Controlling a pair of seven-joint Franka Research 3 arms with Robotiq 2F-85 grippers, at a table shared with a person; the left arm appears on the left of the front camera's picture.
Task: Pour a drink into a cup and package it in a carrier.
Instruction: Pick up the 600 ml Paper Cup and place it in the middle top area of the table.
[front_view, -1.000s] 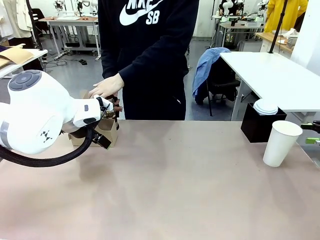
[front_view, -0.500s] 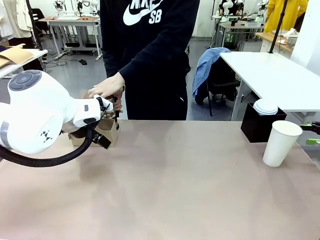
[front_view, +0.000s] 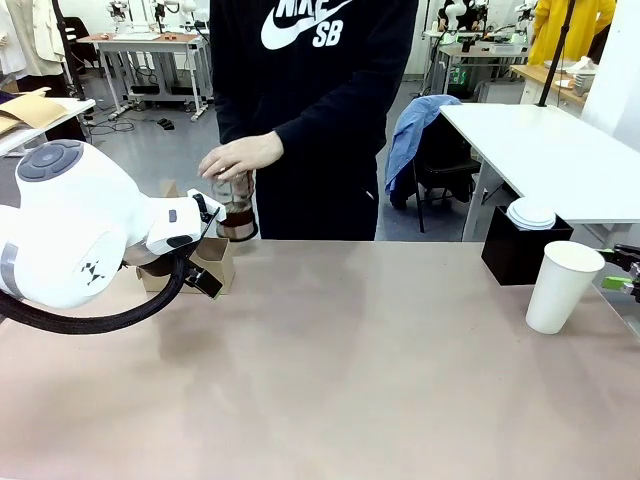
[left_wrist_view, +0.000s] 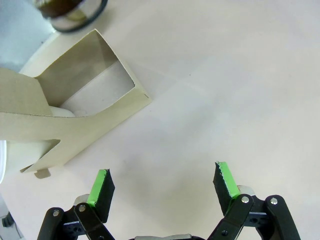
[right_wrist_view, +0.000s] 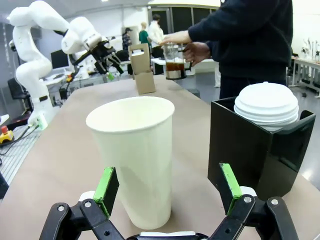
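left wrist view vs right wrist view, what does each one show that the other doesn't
Left wrist view: a look straight down past the open left gripper into the open pocket of the carrier.

Right wrist view: the open right gripper framing a white paper cup, a black box holding stacked white lids, and a person holding the jar off the table.

Shared: the carrier, the jar (just its metal base at the left wrist view's top edge), the left gripper and the table.
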